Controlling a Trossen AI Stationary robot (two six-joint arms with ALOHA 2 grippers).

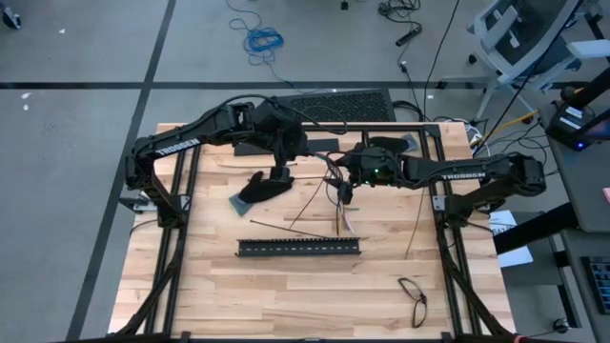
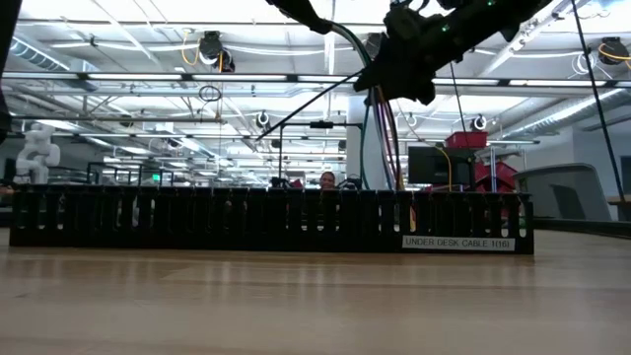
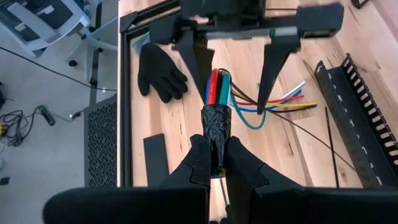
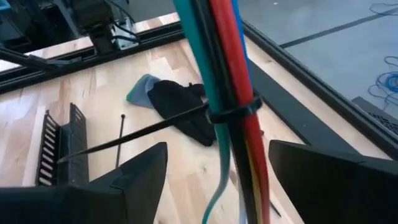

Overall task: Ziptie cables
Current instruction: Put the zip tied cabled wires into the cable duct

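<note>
The cables (image 3: 217, 87), red, blue, green and other colours, form one bundle, with a black wrapped end (image 3: 216, 127). My left gripper (image 3: 217, 163), raised over the table's middle, is shut on that end. A thin black zip tie (image 4: 233, 112) circles the bundle, its long tail (image 4: 137, 134) sticking out sideways. My right gripper (image 4: 227, 171) is open, one finger on either side of the bundle below the tie, touching nothing. The loose cable ends (image 3: 283, 102) fan out beyond it. In the low view the cables (image 2: 386, 133) hang down behind the slotted bar. My left gripper pinches the bundle's black wrapped end (image 3: 216, 146) between its two fingers (image 3: 198, 160). The fingers slant downward and lie roughly along the bundle. The cables run on from the hold, lifted above the table, and pass between the right gripper's fingers.
A long black slotted bar (image 1: 300, 248) lies across the table toward the near edge. Loose zip ties (image 1: 307, 205) lie between it and the grippers. One dark glove (image 1: 257, 191) lies left of centre, another (image 3: 158, 68) near the far frame rail. Glasses (image 1: 415, 300) lie near the right front.
</note>
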